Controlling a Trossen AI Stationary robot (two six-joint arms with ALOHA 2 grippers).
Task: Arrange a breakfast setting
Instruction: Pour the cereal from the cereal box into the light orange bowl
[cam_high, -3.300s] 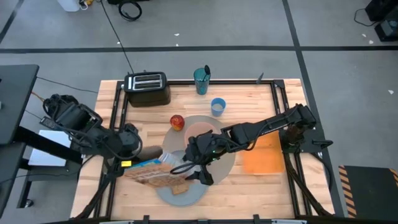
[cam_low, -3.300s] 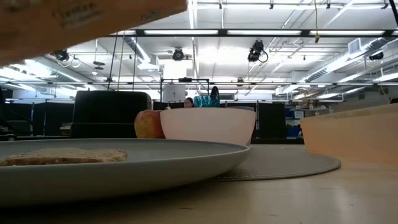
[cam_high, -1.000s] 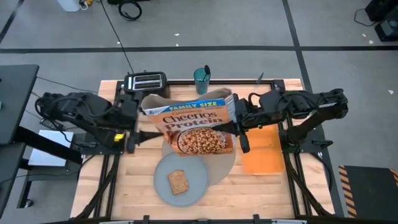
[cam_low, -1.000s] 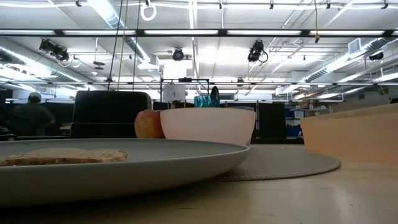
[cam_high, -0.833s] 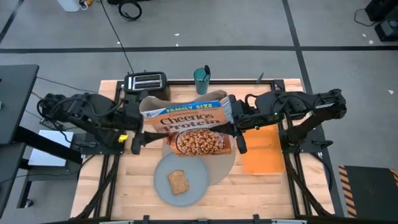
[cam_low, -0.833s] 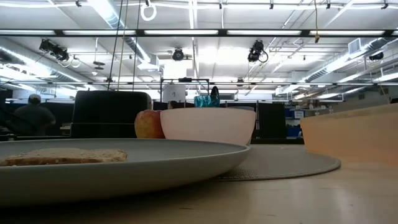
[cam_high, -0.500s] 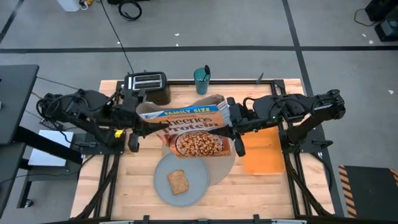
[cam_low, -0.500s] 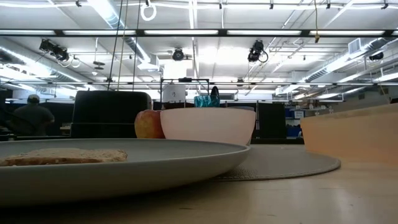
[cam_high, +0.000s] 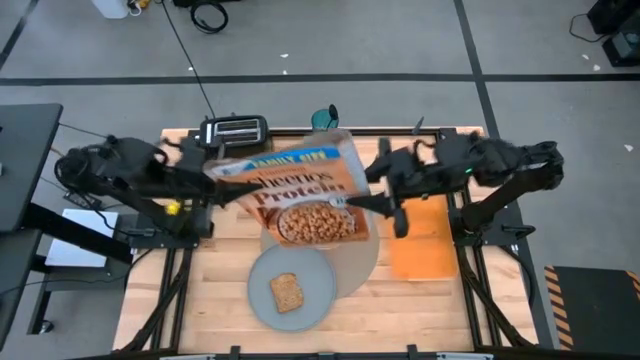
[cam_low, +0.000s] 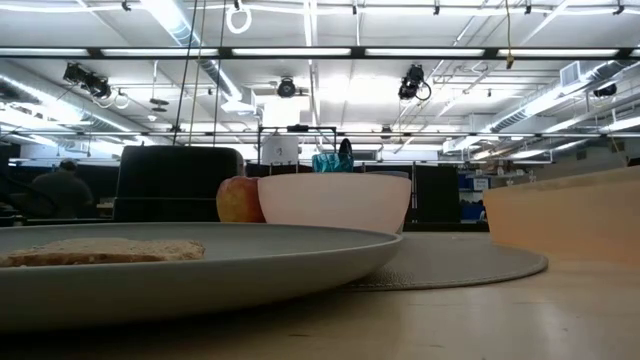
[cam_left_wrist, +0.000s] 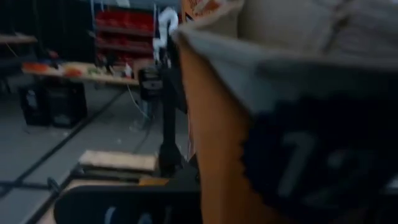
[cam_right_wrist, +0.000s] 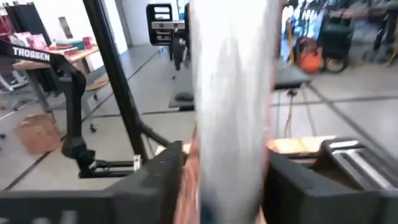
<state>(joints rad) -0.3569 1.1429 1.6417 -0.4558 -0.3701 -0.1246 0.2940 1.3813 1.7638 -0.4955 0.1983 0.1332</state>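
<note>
A Cheerios cereal box (cam_high: 305, 195) hangs high over the table's middle, front face up, and hides the bowl from above. My left gripper (cam_high: 218, 178) reaches in from the left and is shut on the box's left end. My right gripper (cam_high: 385, 200) stands open at the box's right end, with the box's narrow side (cam_right_wrist: 230, 93) between its fingers (cam_right_wrist: 158, 177). Below, the pink bowl (cam_low: 335, 203) stands on the round placemat (cam_high: 365, 265), with the red apple (cam_low: 238, 200) beside it. A toast slice (cam_high: 288, 293) lies on the grey plate (cam_high: 262, 300). My left gripper holds the box's left end near its far corner (cam_high: 228, 172), fingers level, coming from the table's left. In the left wrist view the box (cam_left_wrist: 217, 155) fills the right part of the picture and hides the fingertips. The box is lifted clear and askew. My right gripper: I cannot tell whether its fingers touch the box.
A black toaster (cam_high: 232, 130) and a teal cup (cam_high: 322, 117) stand at the far edge, the cup partly behind the box. An orange bin stands at the right. The near strip of the table beside the plate is bare wood.
My left gripper has shut on the box's left end, and my right gripper's fingers now stand closer together. The box has turned askew in the air, its right far corner swinging toward the far edge, and it still hangs clear of the table.
</note>
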